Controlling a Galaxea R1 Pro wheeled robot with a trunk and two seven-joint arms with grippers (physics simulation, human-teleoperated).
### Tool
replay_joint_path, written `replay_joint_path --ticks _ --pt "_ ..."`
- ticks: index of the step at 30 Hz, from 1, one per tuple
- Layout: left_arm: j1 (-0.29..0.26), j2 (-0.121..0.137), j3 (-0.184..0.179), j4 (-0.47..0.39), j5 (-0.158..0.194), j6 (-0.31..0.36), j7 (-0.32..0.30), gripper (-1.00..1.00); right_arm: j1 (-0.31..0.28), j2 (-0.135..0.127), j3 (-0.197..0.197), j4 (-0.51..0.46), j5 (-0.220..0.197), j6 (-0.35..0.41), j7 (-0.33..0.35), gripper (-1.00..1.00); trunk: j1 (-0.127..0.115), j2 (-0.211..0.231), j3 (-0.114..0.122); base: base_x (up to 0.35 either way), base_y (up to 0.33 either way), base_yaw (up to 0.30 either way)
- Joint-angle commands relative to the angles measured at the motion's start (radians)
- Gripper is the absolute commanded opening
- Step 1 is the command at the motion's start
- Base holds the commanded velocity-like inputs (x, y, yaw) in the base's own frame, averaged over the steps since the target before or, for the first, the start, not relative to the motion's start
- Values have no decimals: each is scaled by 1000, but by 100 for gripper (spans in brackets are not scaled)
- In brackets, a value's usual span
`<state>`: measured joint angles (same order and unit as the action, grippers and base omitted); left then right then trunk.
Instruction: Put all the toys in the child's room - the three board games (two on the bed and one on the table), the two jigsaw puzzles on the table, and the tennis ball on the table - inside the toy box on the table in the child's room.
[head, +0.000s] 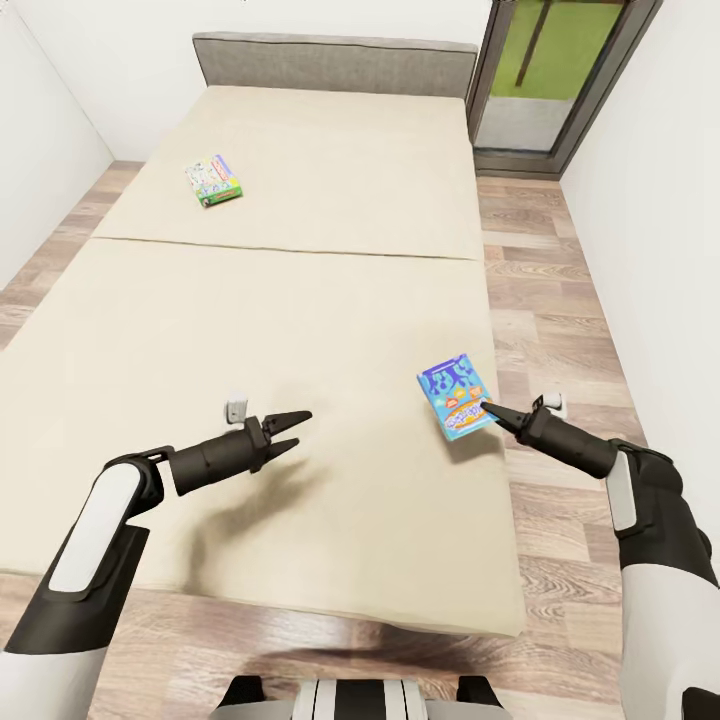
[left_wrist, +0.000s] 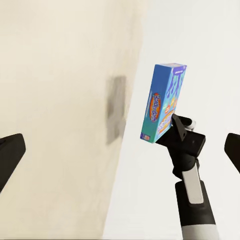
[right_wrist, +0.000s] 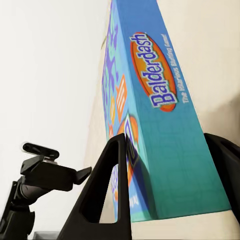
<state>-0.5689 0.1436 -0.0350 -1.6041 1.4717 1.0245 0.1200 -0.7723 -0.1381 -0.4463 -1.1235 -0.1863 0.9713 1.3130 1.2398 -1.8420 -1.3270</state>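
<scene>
right gripper (head: 487, 407): clamped on the blue board game (head: 456, 398), lifted, looks clear of the bed (head: 300, 330) at its near right edge
left gripper (head: 297, 429): fingers spread, holding nothing
green-edged board game (head: 213, 180): flat, far left on the bed

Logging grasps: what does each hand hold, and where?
Right hand grips the blue board game by its near edge, lifted off the bed. Left hand holds nothing.

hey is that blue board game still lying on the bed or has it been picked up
Picked up. The right gripper is shut on the blue board game, holding it tilted above the bed; its shadow falls on the bed below it.
</scene>
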Motion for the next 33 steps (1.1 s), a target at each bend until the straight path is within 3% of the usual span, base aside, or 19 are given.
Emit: replay_joint_path --ticks 1,10,33 --pt "0 -1 -2 -1 8 1 9 100 0 0 11 -2 0 10 2 -100 -4 7 3 0 0 0" --pt "3 -5 1 -2 6 1 1 100 0 -1 83 -12 1 66 1 -100 -38 70 40 0 0 -20" --pt "3 -6 5 0 10 -1 9 100 25 3 107 -125 7 76 -9 -100 -127 231 147 0 0 -70"
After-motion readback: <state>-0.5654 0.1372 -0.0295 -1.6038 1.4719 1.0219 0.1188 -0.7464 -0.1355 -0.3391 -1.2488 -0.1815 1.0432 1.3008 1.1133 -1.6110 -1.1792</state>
